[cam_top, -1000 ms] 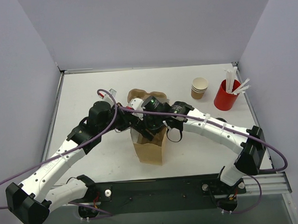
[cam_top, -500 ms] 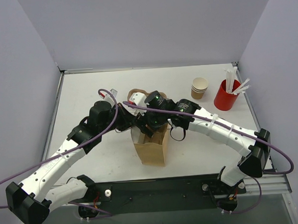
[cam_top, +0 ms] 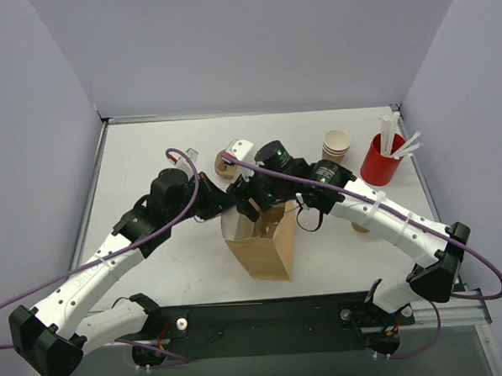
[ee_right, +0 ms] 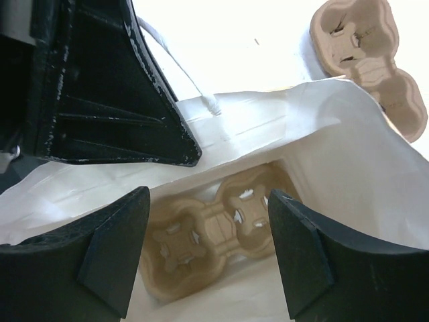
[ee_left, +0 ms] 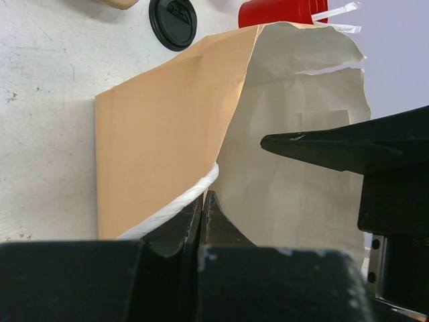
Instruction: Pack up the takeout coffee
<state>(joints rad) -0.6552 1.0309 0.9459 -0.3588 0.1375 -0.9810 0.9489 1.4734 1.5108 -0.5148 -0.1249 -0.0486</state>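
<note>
- A stack of empty paper cups [cam_top: 336, 147] stands on the table [cam_top: 140, 156] at the far right, just beside the red cup [cam_top: 379, 166] with its white straws [cam_top: 391, 133]. It is well apart from the bag and from both arms, and nothing is holding it.
- Your left end effector [ee_left: 201, 213] is clenched on the far left rim of the brown paper bag [cam_top: 267, 250], with the white cord handle [ee_left: 191, 194] running in between its fingers.
- Your right end effector [ee_right: 208, 201] hangs over the bag's open mouth with its fingers spread wide and nothing between them.
- Inside the bag, your right wrist camera shows a moulded-pulp carrier [ee_right: 214, 235] lying at the bottom, its slots unfilled.
- A second pulp carrier [ee_right: 369, 54] lies on the table beyond the bag.
- A black lid [ee_left: 173, 23] lies flat on the table past the bag, near the red cup.
</note>
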